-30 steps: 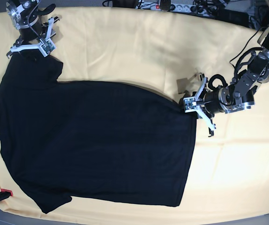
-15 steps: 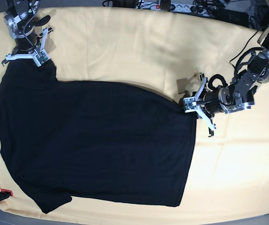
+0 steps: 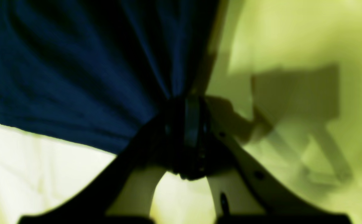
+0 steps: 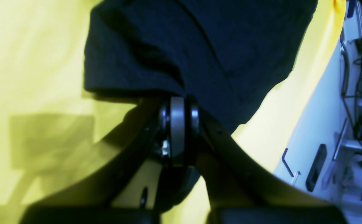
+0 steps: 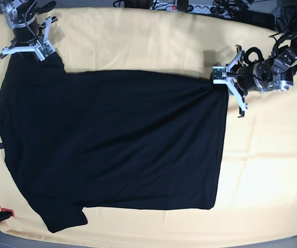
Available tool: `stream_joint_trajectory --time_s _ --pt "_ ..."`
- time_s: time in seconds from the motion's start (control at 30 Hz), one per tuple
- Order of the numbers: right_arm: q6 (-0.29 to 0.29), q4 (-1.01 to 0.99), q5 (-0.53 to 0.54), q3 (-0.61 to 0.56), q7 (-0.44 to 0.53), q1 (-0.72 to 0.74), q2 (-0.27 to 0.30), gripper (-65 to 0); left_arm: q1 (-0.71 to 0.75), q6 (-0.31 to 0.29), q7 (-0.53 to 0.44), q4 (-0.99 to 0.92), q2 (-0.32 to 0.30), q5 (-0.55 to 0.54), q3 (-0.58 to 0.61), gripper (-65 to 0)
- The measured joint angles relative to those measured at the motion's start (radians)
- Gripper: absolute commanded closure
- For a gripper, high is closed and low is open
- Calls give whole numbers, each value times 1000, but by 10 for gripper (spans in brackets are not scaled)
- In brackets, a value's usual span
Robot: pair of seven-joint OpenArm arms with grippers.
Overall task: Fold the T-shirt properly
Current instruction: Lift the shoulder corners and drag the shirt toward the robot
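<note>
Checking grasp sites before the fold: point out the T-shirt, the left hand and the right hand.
T-shirt (image 5: 117,144): base view, middle of the black fabric.
Left hand (image 5: 220,78): base view, fingertips at the shirt's hem corner.
Right hand (image 5: 28,51): base view, fingertips at the sleeve.

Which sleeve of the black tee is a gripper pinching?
The far sleeve of the black cotton T-shirt, held by the right gripper; the near sleeve lies free.

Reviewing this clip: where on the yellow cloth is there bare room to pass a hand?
Bare yellow cloth runs along the far edge between the right pincer and left pincer, and widely beyond the T-shirt hem below the left pincer. The near edge and left margin are thin strips. The shirt's far corners are crowded by both pincers.
</note>
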Motion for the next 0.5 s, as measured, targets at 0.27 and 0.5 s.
stream_joint_trajectory --time_s 0.27,0.5 --pt "-1 137 0 0 -43 -198 1 0 126 -2 55 132 -165 5 0 0" --pt "-3 149 0 1 -99 -356 4 0 182 -58 82 242 -236 -85 -1 0"
